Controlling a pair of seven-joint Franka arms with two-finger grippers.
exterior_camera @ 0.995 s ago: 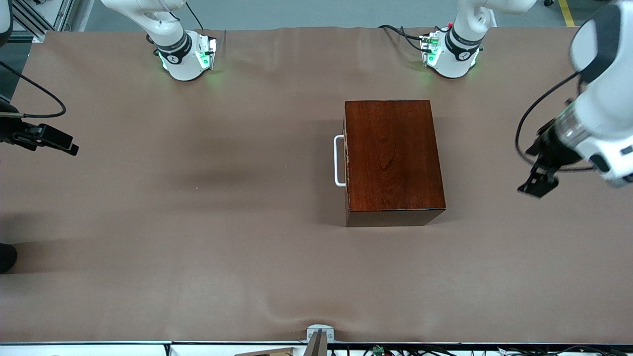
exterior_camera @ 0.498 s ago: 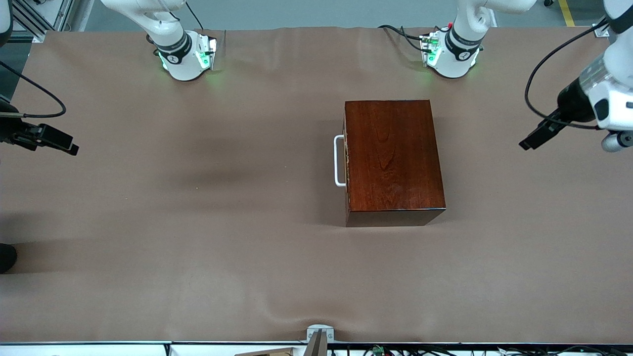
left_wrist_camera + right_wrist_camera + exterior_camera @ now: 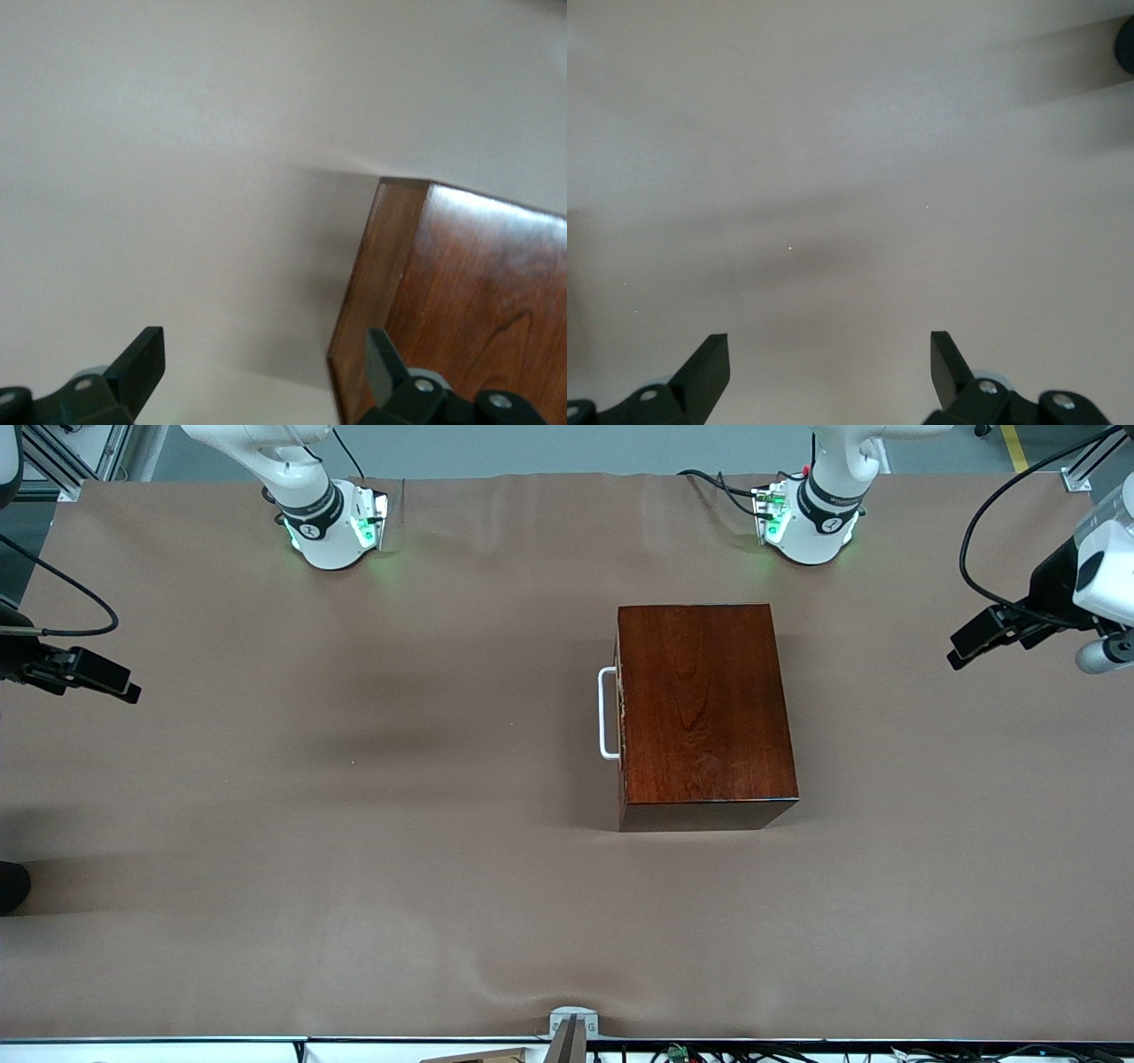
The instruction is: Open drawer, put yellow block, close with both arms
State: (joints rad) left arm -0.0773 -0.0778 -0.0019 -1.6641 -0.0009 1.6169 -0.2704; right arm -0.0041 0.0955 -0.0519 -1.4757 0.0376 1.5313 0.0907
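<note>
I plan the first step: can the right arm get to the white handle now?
Probably yes. The handle faces the right arm's end, the cloth between is bare, and the right claw hangs open there.

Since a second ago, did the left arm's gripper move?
Yes. The left gripper has swung up and away from the wooden drawer box, toward the left arm's end of the table and its base.

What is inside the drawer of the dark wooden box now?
That cannot be seen. The drawer is pushed fully into the box; only its front edge and white handle show. The closed box hides any contents. No yellow block shows anywhere on the table.
</note>
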